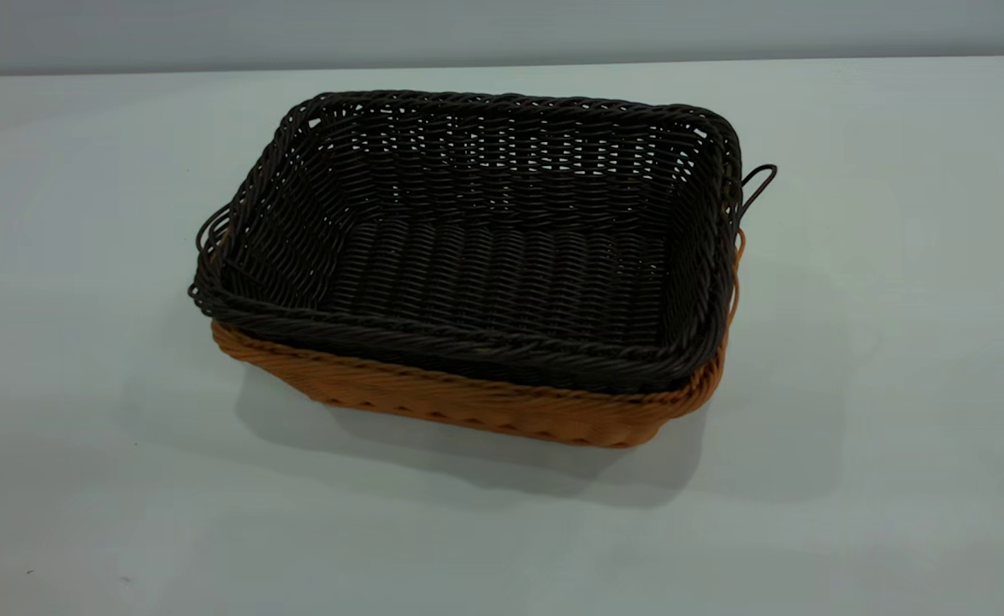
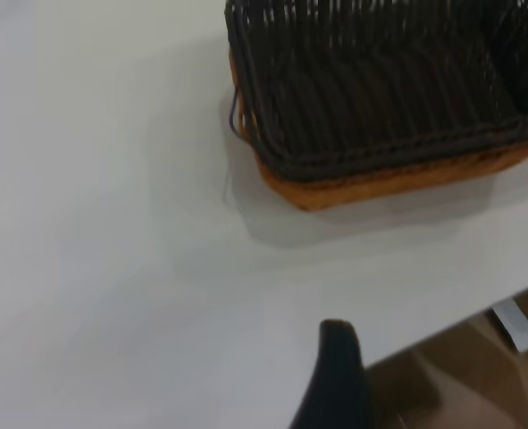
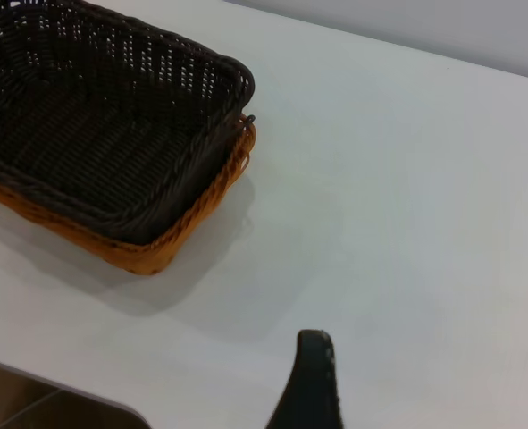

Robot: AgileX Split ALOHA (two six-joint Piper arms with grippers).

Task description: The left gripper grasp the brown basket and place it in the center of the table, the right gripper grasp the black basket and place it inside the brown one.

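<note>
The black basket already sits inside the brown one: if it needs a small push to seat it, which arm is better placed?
Right, probably, but only slightly. The black basket is nested in the brown basket. Both wrist views show the stack apart from the grippers, neither touching; the right wrist view shows more of it.

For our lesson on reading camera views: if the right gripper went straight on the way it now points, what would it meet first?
Probably only bare table. In the right wrist view one dark finger points over open tabletop; the black basket, nested in the brown basket, lies off to one side. Depth is unclear.
</note>
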